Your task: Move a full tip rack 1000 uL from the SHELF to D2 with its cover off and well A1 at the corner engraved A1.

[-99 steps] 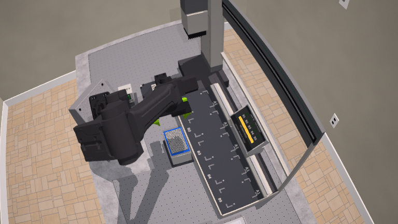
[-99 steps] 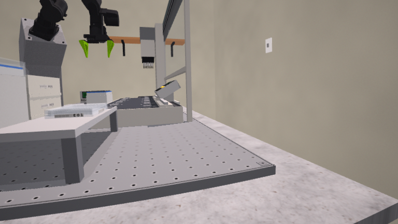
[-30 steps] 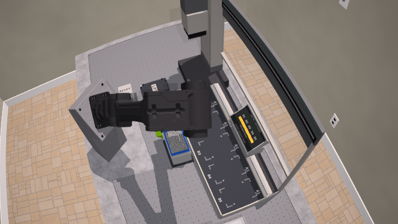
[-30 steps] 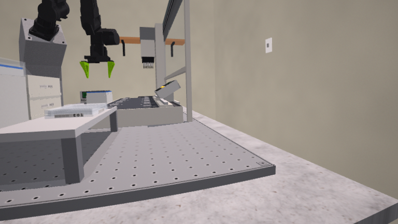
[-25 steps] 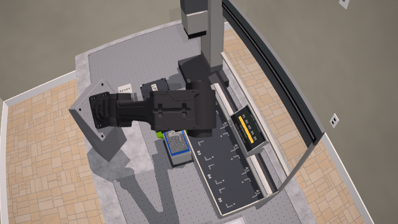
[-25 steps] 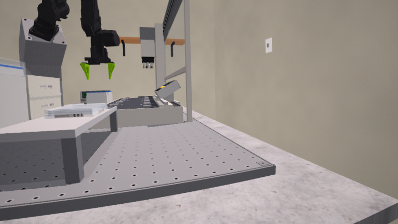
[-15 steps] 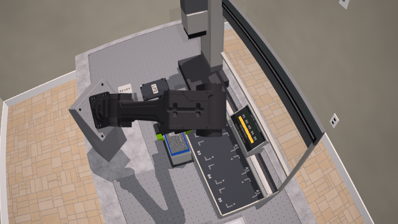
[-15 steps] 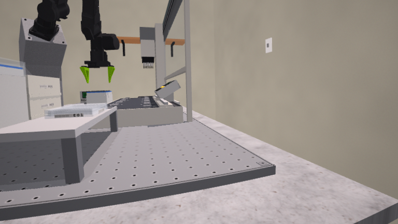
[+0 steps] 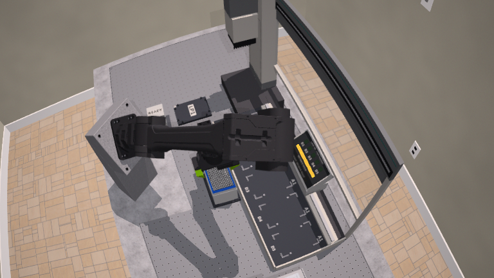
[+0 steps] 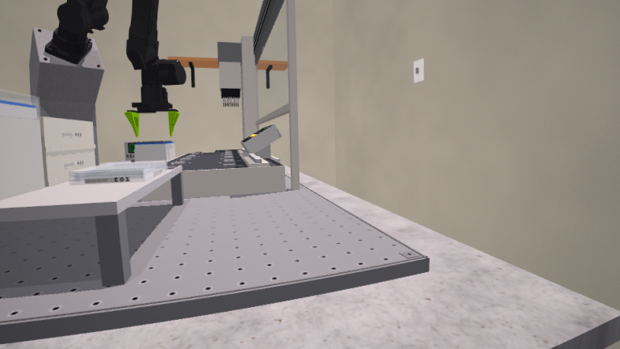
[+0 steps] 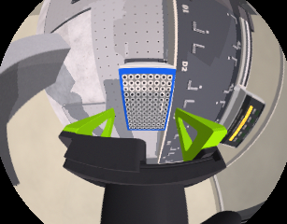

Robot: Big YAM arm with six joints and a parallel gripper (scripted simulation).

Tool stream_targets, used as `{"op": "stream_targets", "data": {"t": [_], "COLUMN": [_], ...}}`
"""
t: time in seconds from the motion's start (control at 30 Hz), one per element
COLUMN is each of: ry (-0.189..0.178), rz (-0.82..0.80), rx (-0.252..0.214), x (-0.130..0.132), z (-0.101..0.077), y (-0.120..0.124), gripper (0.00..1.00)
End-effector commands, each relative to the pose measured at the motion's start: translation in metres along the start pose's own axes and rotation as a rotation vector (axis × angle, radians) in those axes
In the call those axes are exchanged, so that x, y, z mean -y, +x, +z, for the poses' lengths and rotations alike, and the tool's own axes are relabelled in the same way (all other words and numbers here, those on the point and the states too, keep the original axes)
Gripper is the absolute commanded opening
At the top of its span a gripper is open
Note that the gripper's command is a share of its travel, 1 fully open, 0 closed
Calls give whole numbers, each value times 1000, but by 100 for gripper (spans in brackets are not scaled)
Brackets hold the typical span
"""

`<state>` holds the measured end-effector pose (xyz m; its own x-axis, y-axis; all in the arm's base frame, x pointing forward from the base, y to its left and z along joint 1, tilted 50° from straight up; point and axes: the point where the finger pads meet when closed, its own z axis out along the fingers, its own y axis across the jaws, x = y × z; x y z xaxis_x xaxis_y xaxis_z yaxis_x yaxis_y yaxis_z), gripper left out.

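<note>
A tip rack with a blue rim and a full field of pale rings on grey stands beside the dark deck, level with D2 and D3. It also shows in the side view and in the wrist view. No cover is on it. My gripper hangs straight above the rack, fingers pointing down, open wide and empty, with the fingertips a little above the rack's top. In the wrist view the green fingers flank the rack's near end. The D2 brackets are empty.
The SHELF holds a flat plate marked E01, stacked pale blocks and a covered rack at the far left. The pipetting head hangs at the deck's far end. The READY key and the LP1 station lie behind the arm.
</note>
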<state>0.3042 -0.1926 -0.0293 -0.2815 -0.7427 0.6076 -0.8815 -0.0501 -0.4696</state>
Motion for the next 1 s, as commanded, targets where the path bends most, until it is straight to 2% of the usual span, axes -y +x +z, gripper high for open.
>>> {"op": "stream_targets", "data": {"t": [0.0,0.97], "ry": [1,0], "rz": [-6,-7], "rx": [-5,-5], "x": [1,0], "z": [6,49], "y": [2,2], "gripper": [100,100]}}
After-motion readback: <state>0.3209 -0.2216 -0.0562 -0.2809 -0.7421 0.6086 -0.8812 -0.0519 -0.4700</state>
